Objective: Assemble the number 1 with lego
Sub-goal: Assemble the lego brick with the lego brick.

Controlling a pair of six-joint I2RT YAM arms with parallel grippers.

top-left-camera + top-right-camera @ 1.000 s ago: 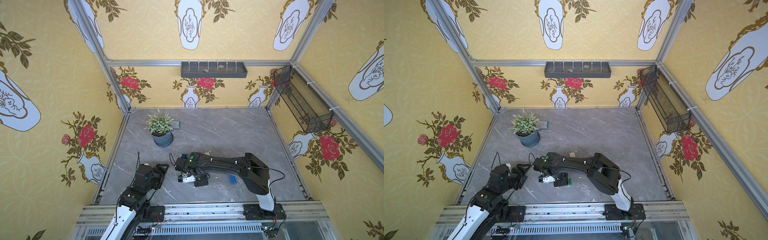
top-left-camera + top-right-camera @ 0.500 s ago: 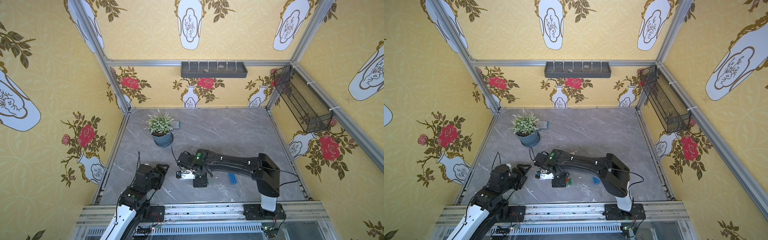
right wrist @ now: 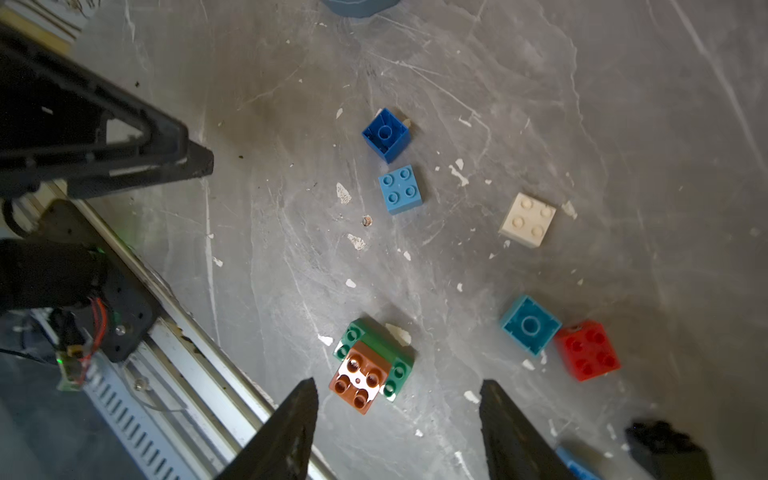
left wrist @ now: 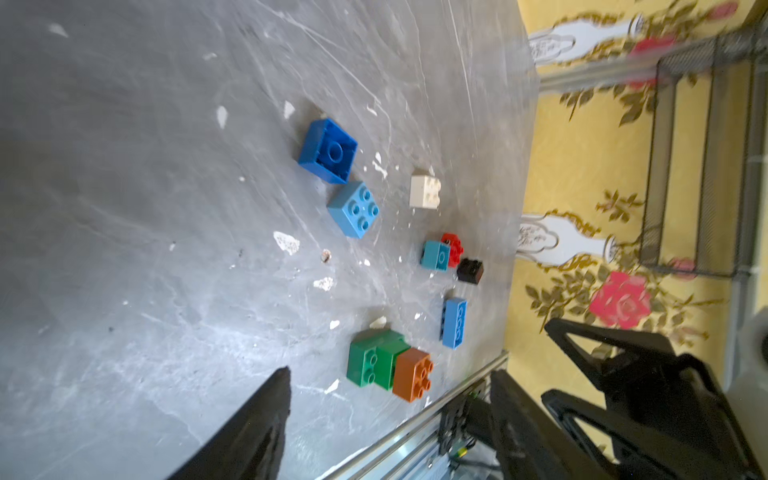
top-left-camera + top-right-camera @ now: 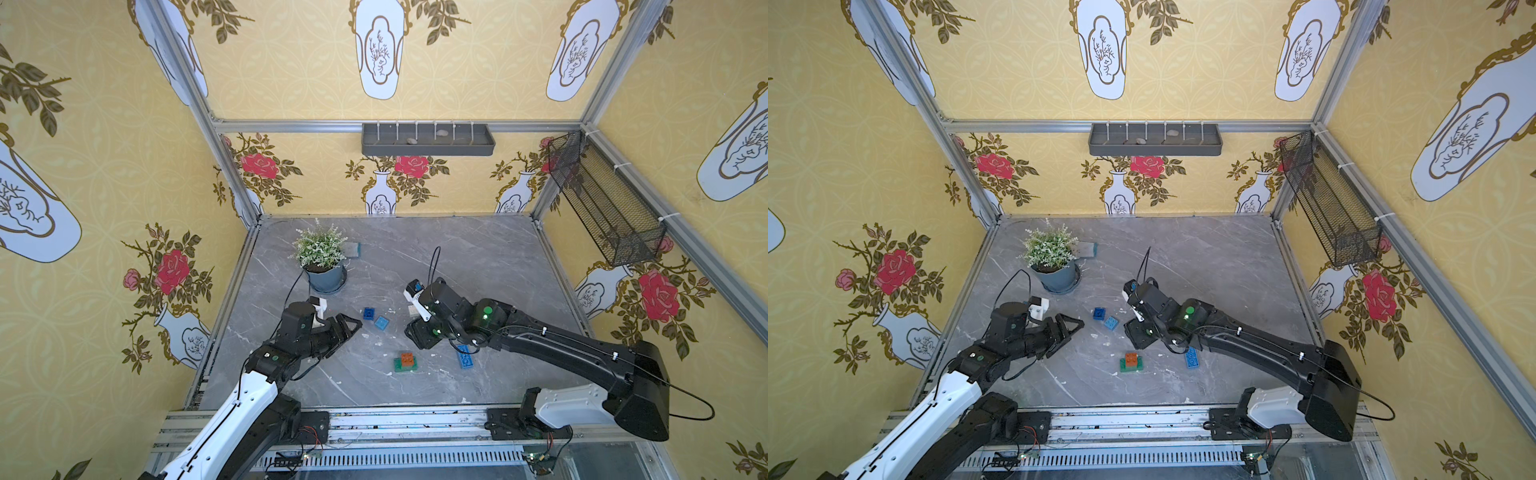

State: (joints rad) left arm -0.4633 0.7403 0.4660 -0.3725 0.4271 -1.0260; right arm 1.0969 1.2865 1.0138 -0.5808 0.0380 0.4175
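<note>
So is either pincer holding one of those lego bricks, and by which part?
Neither. The left pincer and the right pincer both stand open and empty; the lego bricks lie loose on the table.

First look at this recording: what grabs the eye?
The yellow rose wallpaper shouts loudest. Next, bright bricks lie scattered on the grey table, an orange brick stacked on a green brick near the front rail. A potted plant stands back left.
</note>
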